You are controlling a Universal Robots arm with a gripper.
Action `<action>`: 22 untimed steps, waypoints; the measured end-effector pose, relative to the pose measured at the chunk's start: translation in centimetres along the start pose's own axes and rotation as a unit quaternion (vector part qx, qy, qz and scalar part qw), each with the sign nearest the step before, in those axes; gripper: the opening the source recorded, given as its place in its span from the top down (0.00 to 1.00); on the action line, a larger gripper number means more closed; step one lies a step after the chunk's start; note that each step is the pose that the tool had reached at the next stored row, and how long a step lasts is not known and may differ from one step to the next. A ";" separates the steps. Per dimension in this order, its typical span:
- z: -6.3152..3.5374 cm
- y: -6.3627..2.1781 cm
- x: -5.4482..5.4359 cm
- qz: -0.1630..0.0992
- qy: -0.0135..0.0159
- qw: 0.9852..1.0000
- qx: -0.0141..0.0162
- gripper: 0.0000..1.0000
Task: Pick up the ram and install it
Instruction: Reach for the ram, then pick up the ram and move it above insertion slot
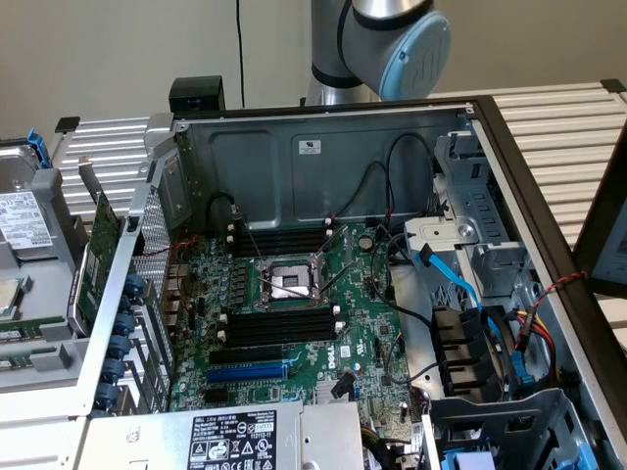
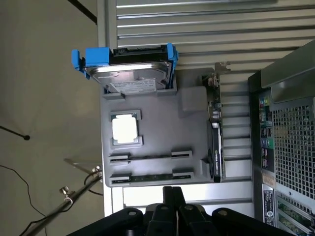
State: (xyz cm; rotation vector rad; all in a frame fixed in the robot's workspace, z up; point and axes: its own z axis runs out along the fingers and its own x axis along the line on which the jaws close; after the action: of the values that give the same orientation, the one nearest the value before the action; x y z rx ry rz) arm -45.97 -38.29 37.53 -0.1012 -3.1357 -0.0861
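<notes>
Ram (image 2: 147, 177) sat edge-up in the tray (image 2: 157, 128) holders, likely for pinching; your gripper (image 2: 173, 191) hovered high above it, fingers together, empty.

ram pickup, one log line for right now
gripper shut, empty | ram in gray tray, not gripped | computer case open

One hard drive (image 2: 130, 73), one processor (image 2: 124, 129)

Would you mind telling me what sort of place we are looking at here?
Probably a robotics lab bench set up for computer assembly: an opened desktop case with its motherboard exposed, a robot arm behind it, and a grey parts tray holding a hard drive and a processor.
</notes>
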 end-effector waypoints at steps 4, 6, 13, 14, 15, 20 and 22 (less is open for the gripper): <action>0.00 0.03 0.1 0.000 0.003 1.000 0.006 0.90; 0.00 0.03 0.1 0.000 0.003 1.000 0.006 0.90; 0.00 0.04 0.1 0.000 0.003 1.000 0.006 0.90; 0.00 0.04 0.1 0.000 0.003 1.000 0.006 0.90; 0.00 0.04 0.1 0.000 0.003 1.000 0.006 0.90; 0.02 0.06 0.1 -0.035 0.005 0.999 0.007 0.90; 0.03 0.06 0.1 -0.053 0.006 0.999 0.007 0.90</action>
State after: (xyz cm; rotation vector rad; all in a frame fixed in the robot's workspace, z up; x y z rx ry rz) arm -46.07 -38.22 37.50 0.0647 -3.1282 -0.0656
